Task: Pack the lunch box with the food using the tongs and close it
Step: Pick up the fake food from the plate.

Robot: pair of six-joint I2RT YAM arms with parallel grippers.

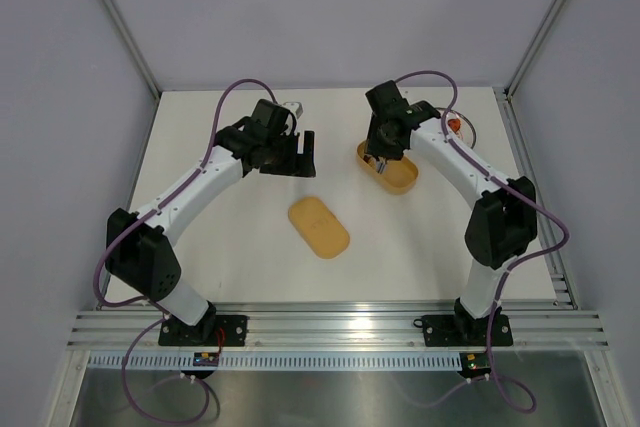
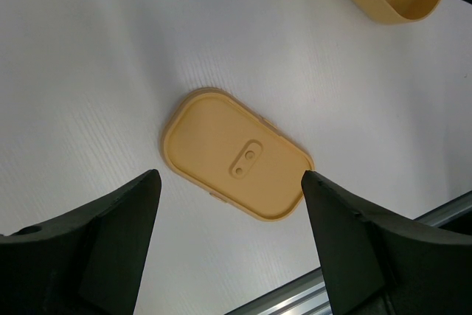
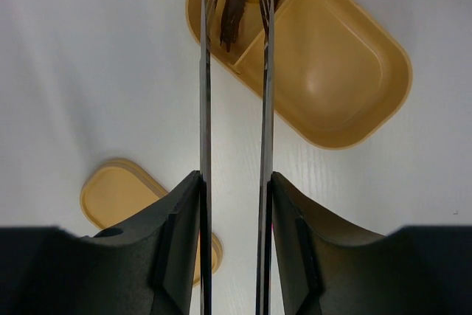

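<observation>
The mustard lunch box [image 1: 398,176] stands open at the back right, below my right gripper [image 1: 379,154]. In the right wrist view my right gripper [image 3: 234,182] is shut on the silver tongs [image 3: 204,94], one finger pressing on each arm. The tong tips reach into the small compartment of the lunch box [image 3: 346,79], on either side of a dark brown food piece [image 3: 234,9]; the large compartment holds nothing. The flat lid [image 1: 319,226] lies mid-table. My left gripper [image 2: 230,204] hangs open above the lid [image 2: 236,154], holding nothing.
A round plate [image 1: 458,127] with something orange on it sits at the back right, partly behind the right arm. A small pale object [image 1: 291,106] shows behind the left wrist. An aluminium rail [image 1: 330,327] runs along the near edge.
</observation>
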